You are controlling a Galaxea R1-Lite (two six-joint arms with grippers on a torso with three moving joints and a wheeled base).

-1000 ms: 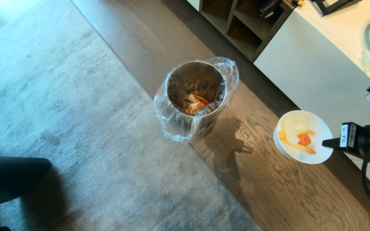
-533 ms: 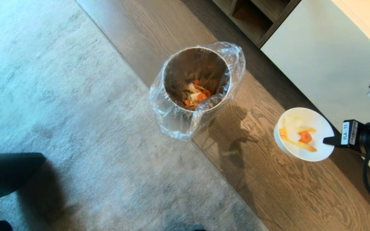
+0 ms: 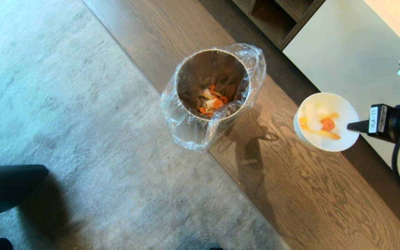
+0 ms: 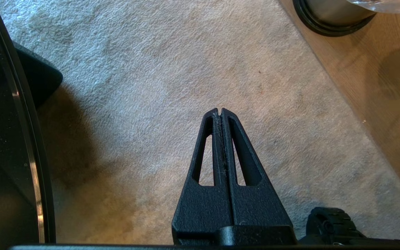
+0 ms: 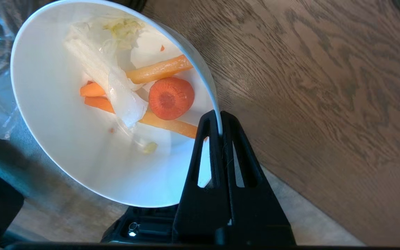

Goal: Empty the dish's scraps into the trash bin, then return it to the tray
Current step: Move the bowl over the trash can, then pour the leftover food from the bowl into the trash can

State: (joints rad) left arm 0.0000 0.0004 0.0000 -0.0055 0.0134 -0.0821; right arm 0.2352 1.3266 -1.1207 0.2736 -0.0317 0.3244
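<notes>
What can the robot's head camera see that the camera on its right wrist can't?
Only the head view shows inside the trash bin, where carrot and pale vegetable bits already lie, plus the grey carpet and the white cabinet.

Only the right wrist view shows the right gripper shut on the dish's rim, one finger inside, one outside.

Both show the dish with its scraps, held over the wooden floor beside the bin, not above it.

Glossy white dish (image 3: pixel 326 122), metal trash bin (image 3: pixel 212 84), matt carpet (image 3: pixel 64 121).
</notes>
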